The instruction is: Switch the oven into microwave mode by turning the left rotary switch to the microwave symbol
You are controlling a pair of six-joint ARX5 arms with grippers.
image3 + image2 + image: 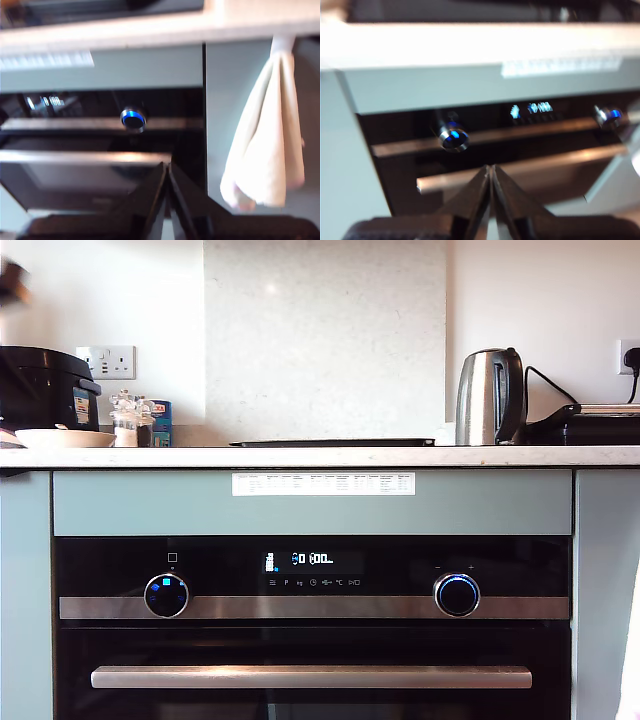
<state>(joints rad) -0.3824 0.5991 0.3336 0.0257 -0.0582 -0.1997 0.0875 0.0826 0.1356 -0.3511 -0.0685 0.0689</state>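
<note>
The oven (310, 580) fills the lower exterior view: black glass front, steel strip, long bar handle (310, 676), lit display (312, 560). Its left rotary switch (166, 595) glows blue at the exterior view's left; a second knob (456, 595) sits at that view's right. Part of one arm shows, blurred, at the exterior view's upper left edge. In the first wrist view my first gripper (490, 172) is shut, empty, some way back from the left rotary switch (454, 138). My second gripper (167, 170) is also shut and empty, pointing below the other knob (133, 119).
On the worktop (320, 455) stand a steel kettle (490, 397), a black cooker (45, 388), a bowl (62, 438) and spice jars (130, 420). A cream towel (267, 140) hangs beside the oven in the second wrist view. A white label (323, 483) is stuck above the oven.
</note>
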